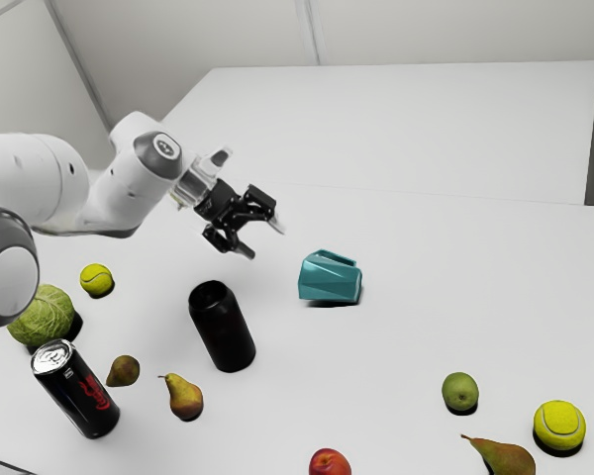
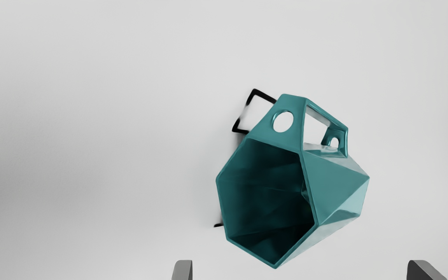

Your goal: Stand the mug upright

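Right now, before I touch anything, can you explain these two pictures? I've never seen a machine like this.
It's a simulated robot arm with a black two-finger gripper. One picture looks on from the arm's side; the other comes from a camera on its hand, looking at a teal mug with its fingertips at the bottom edge.

The mug lies on its side on the white table. Around it are a dark, can-like container, a soda can, a cabbage, two tennis balls, three pears, a green fruit and a red one.

Nothing is held: the fingers stand open.
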Controlling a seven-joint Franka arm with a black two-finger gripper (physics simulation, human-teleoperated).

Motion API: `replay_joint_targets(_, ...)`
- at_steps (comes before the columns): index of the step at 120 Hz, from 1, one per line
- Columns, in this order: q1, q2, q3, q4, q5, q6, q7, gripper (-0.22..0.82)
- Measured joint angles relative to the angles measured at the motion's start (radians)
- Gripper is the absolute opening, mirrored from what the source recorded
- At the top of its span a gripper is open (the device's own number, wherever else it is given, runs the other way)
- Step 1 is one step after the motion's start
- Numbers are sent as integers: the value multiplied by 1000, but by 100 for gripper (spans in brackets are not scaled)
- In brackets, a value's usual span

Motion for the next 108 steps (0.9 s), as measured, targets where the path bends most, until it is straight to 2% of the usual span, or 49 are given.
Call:
replay_joint_targets(36,-23,121,-42,15,-234,49,109,60)
replay_joint_targets(98,-36,156,-84,18,-364,52,261,60)
replay_joint_targets(108,-36,156,-84,16,-370,51,277,54)
